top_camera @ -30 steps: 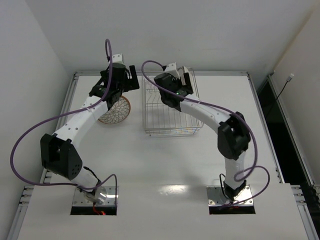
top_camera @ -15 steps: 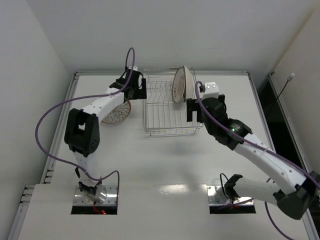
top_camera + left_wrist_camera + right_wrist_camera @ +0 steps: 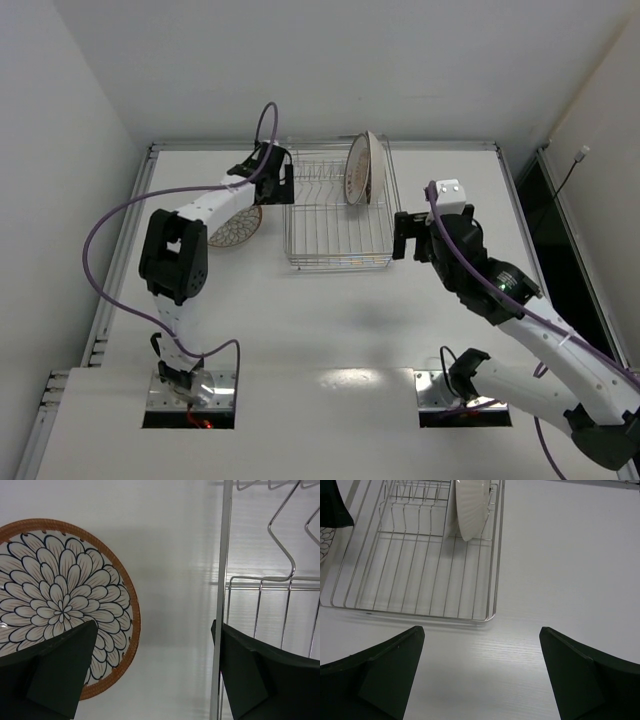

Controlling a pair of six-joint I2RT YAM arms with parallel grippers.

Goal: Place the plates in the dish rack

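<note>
A brown-rimmed petal-pattern plate (image 3: 238, 226) lies flat on the table left of the silver wire dish rack (image 3: 340, 263). Another plate (image 3: 358, 168) stands upright in the rack's far right corner. A third plate stands upright beside it. My left gripper (image 3: 276, 180) is open and empty above the gap between the flat plate (image 3: 60, 600) and the rack's left rim (image 3: 223, 580). My right gripper (image 3: 406, 236) is open and empty, off the rack's near right corner (image 3: 492, 615). From there one standing plate (image 3: 470, 510) shows its white ribbed back.
The table's raised metal edge runs along the back and left (image 3: 140, 200). Purple cables loop over both arms. The white walls stand close behind and beside the table.
My right arm has left a plate standing in the rack and drawn back toward the near right, now open. My left arm has swung right from over the flat plate toward the rack's left rim.
</note>
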